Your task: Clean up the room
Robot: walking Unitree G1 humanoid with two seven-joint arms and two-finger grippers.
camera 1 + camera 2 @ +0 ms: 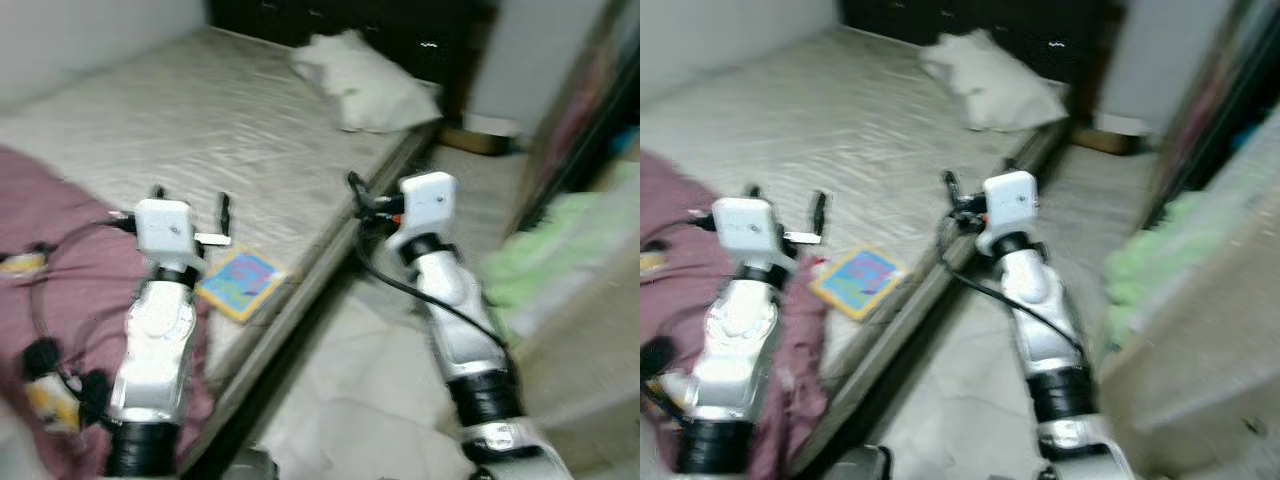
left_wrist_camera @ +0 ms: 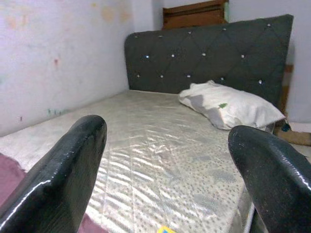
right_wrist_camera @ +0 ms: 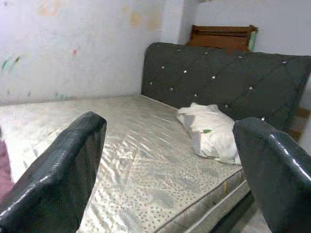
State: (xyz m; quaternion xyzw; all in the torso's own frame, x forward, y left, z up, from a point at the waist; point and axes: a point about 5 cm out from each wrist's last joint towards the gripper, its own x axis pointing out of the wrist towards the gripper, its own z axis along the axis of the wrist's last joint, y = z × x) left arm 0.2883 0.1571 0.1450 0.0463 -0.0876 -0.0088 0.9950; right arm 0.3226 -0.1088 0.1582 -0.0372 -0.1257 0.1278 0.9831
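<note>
A bare, patterned mattress (image 1: 200, 120) lies ahead with a white pillow (image 1: 370, 85) at its far end, against a dark tufted headboard (image 2: 209, 53). A colourful flat book (image 1: 243, 282) rests near the mattress's near edge. A maroon blanket (image 1: 60, 250) is bunched on the bed's left part. My left gripper (image 1: 190, 203) is held over the mattress just beyond the book, open and empty. Over the bed's right edge, my right gripper (image 3: 170, 126) is also open with nothing between its fingers. The eye views are blurred.
Pale marble floor shows beside the bed, under my right arm. A green heap (image 1: 545, 250) and shelving stand at the right. Small yellow and black figures are printed on the blanket at lower left. A low box (image 1: 480, 135) is past the bed's corner.
</note>
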